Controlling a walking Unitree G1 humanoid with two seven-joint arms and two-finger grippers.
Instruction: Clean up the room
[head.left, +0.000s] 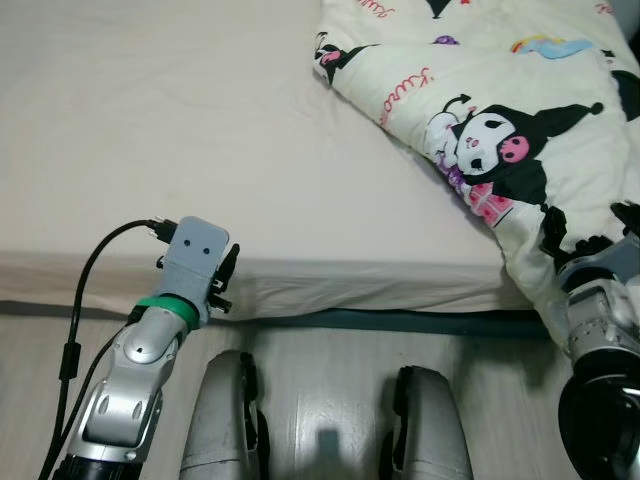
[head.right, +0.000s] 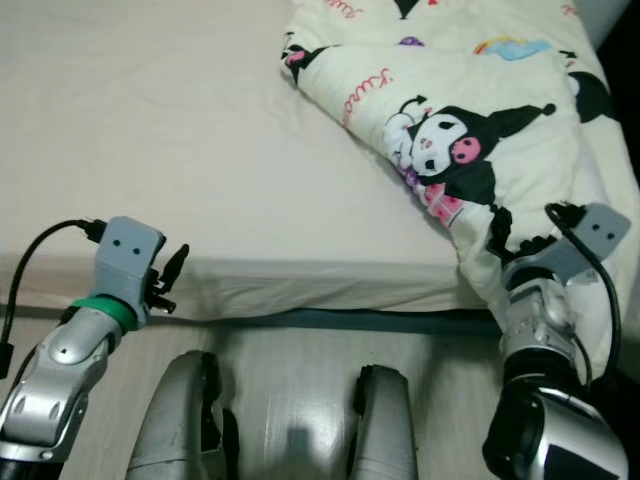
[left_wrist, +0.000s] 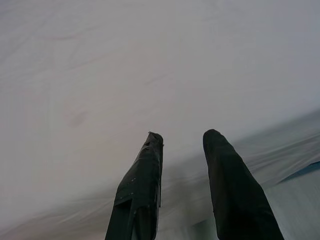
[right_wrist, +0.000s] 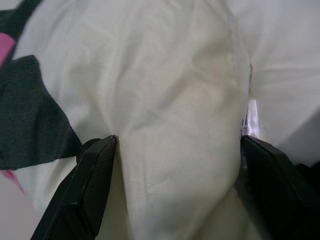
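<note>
Cream quilt (right_wrist: 175, 125) bulges between the right gripper's (right_wrist: 177, 165) 2 spread fingers (right_wrist: 85, 185), touching both, at the bed's (head.left: 200, 150) near corner. Left gripper (left_wrist: 182, 165), fingers parted and empty, points at the bare sheet (left_wrist: 125, 75) just beyond its tips.

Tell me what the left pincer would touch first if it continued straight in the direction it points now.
Most likely the white bed sheet. The left pincer is open and aims at the bare top of the bed near its front edge, with nothing between. How far away the sheet lies is hard to judge.
</note>
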